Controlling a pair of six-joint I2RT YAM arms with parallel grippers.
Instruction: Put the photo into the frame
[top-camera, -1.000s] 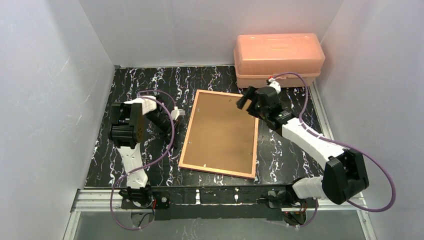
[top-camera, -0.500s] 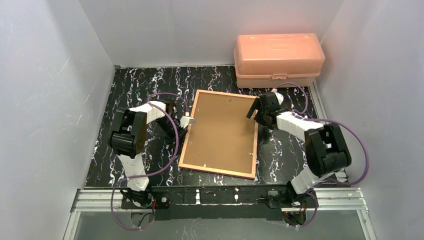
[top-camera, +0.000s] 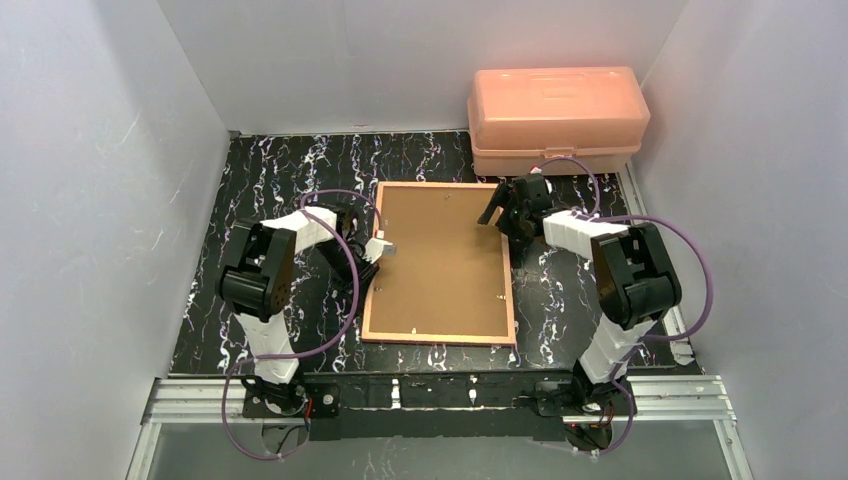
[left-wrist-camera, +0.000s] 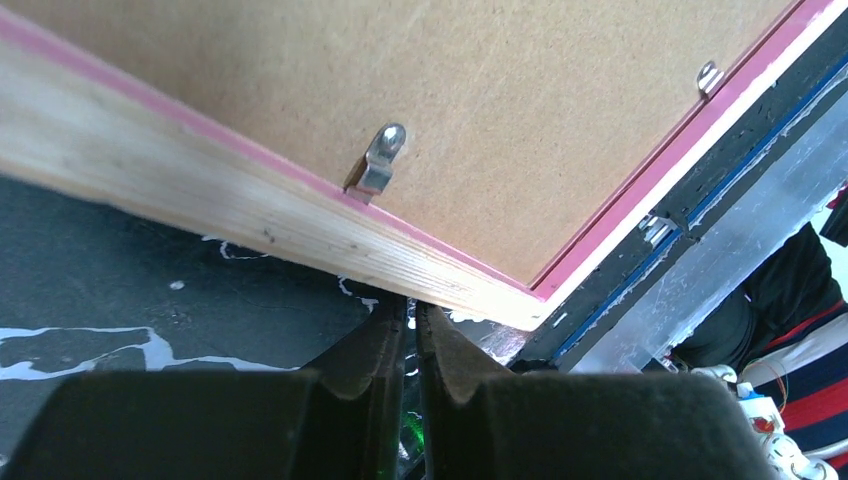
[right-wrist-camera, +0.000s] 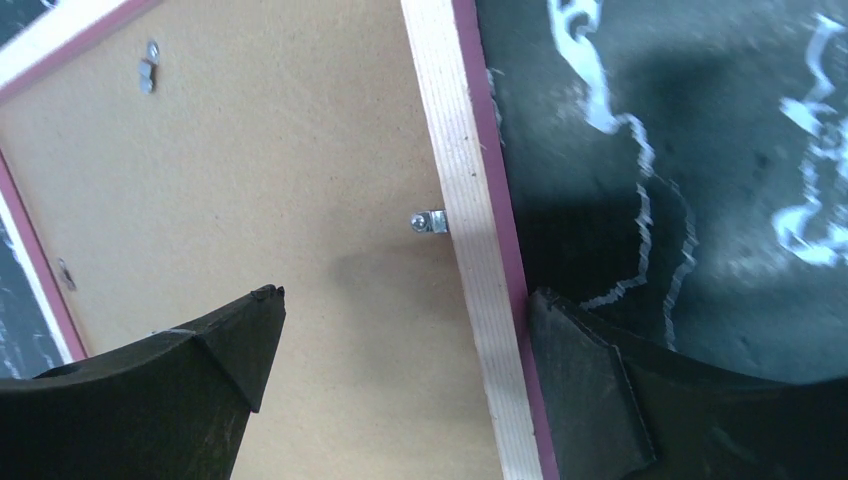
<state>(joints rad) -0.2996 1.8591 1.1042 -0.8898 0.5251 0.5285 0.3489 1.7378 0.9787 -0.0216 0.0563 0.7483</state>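
The frame (top-camera: 371, 290) lies face down mid-table, its tan wood back and pink edge up, with the brown backing board (top-camera: 440, 262) in it. The photo is not in view. My left gripper (top-camera: 385, 246) is shut and empty, its tips against the frame's left rail (left-wrist-camera: 250, 215) in the left wrist view (left-wrist-camera: 411, 312). My right gripper (top-camera: 505, 215) is open and low over the frame's far right corner. In the right wrist view (right-wrist-camera: 405, 300) one finger is over the board (right-wrist-camera: 250, 200) and the other outside the right rail (right-wrist-camera: 465, 220).
A peach plastic box (top-camera: 555, 115) stands at the back right, just behind the frame. Small metal clips (left-wrist-camera: 378, 160) (right-wrist-camera: 430, 222) hold the board along the rails. White walls close in the black marbled table (top-camera: 260, 190) on three sides.
The frame has turned from skewed to square with the table edge. The left gripper came to its left rail; the right arm came down, its gripper now at the frame's far right corner.
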